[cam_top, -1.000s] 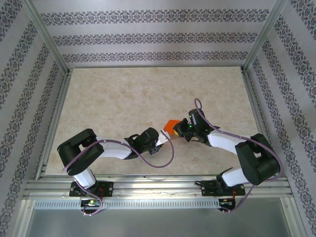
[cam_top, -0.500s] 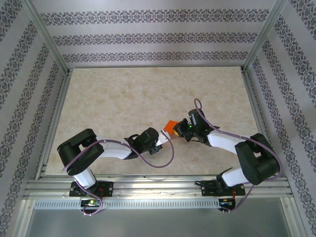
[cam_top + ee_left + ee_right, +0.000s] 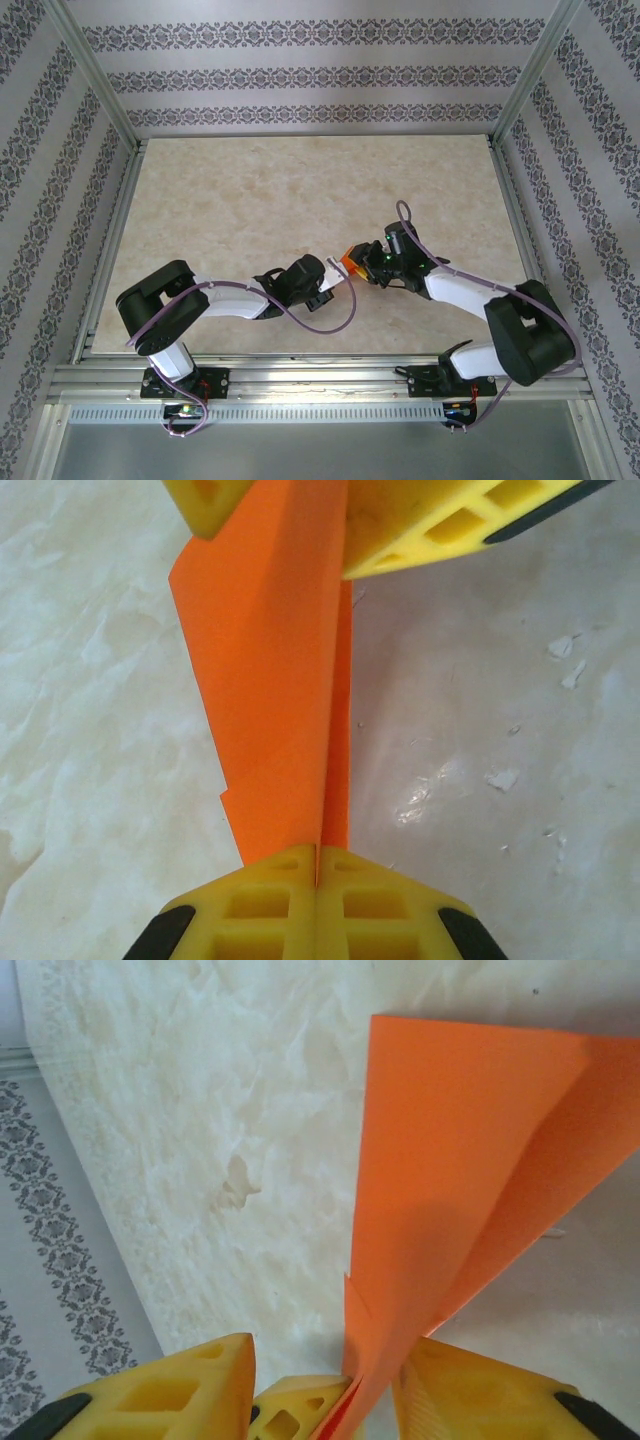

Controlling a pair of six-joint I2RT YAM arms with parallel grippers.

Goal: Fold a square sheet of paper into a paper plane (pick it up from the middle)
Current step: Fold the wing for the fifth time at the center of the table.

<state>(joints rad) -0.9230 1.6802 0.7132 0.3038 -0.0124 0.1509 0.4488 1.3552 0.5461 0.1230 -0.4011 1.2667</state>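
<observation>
The orange paper plane (image 3: 275, 680) is a folded sheet standing on edge just above the marble table, its layers pressed together along a centre crease. My left gripper (image 3: 317, 855) is shut on its near end. My right gripper (image 3: 330, 1352) faces it from the other side. Its yellow fingers (image 3: 170, 1390) are spread open around the paper's (image 3: 450, 1160) far end, and the paper brushes the right finger. From above, the two grippers meet at the table's middle, the left gripper (image 3: 333, 279) and right gripper (image 3: 360, 266) with the paper (image 3: 351, 261) between them.
The beige marble tabletop (image 3: 250, 200) stretches free to the back and to both sides. Metal frame posts and patterned walls (image 3: 320, 75) enclose it. A purple cable (image 3: 325, 325) loops over the table below the left arm.
My right gripper has opened and let go of the paper. The left gripper has closed fully on it. The paper looks narrower from above.
</observation>
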